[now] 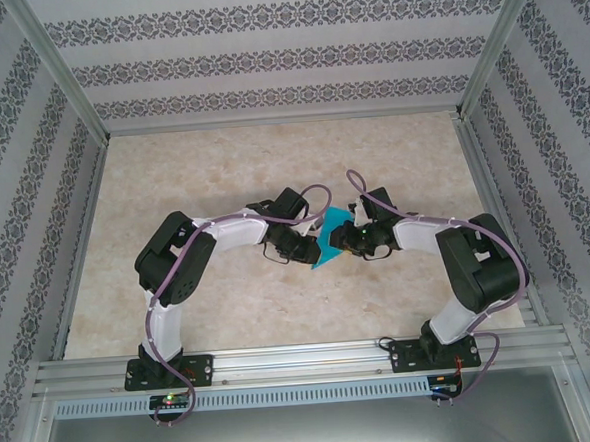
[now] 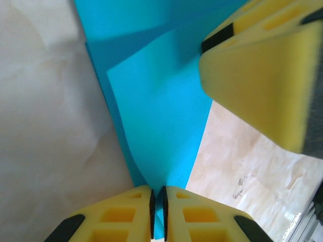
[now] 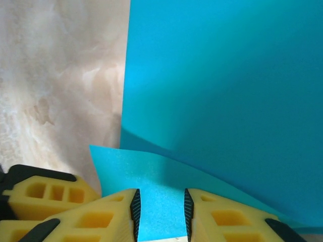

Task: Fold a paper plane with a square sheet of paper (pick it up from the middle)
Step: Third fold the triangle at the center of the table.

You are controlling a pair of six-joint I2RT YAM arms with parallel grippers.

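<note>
top external view: a thin teal-blue square sheet of paper (image 1: 330, 236), bent over itself, sits mid-desk between both arms above the pale marbled desk (image 1: 221, 165). left gripper (image 2: 158, 196) has its fingers nearly closed, pinching the paper's edge; right gripper (image 3: 160, 201) has its fingers spread, with paper between them

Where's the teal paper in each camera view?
Top external: teal paper at the centre of the marbled tabletop.
Left wrist: centre and top, narrowing down into the nearly shut left tool.
Right wrist: upper right, a flap reaching the right tool.
Shared landmark: marbled tabletop, left of the paper in both wrist views.
</note>
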